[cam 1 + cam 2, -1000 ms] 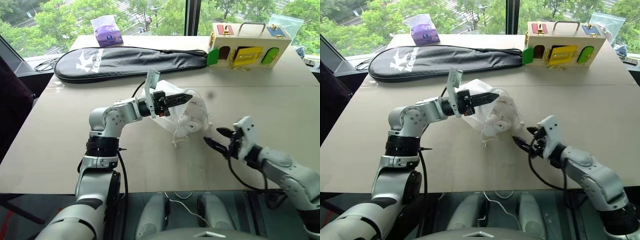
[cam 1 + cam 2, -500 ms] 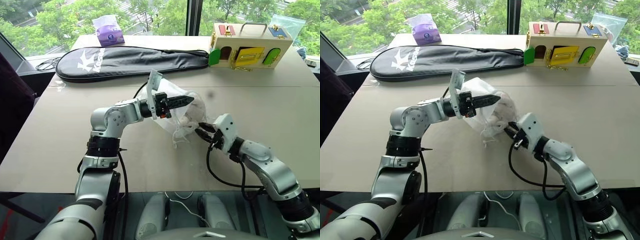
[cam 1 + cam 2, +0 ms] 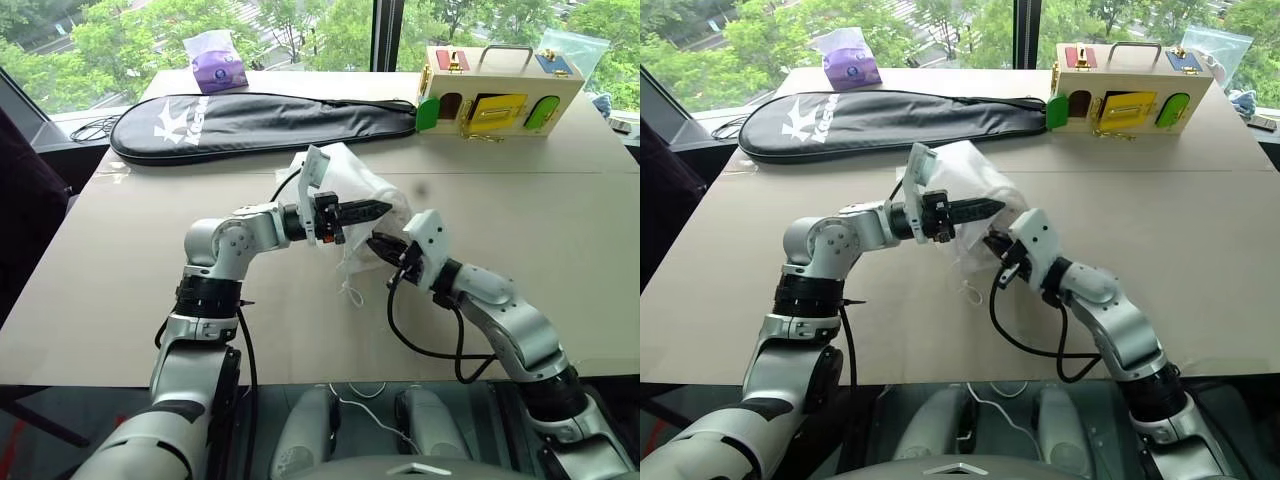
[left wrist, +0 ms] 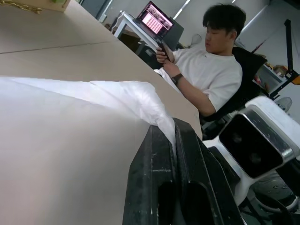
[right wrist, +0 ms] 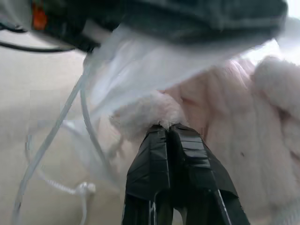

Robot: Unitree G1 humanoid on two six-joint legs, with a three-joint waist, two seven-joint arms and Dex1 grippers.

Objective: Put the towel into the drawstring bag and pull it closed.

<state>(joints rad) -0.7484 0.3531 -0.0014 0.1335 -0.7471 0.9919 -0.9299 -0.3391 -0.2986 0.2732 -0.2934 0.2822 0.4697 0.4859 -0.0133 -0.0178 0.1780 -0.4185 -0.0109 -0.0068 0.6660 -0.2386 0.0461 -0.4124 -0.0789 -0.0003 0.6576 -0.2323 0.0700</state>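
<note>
Left hand [image 3: 372,209] holds the drawstring bag [image 3: 352,176] clamped by its rim above the counter [image 3: 560,210]. Right hand [image 5: 171,129], directly below the left, pinches the towel [image 5: 234,126] at the mouth.

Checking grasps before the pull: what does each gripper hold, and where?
Left gripper: thin white drawstring bag, by its mouth edge. Right gripper: fluffy off-white towel, by its edge.
</note>
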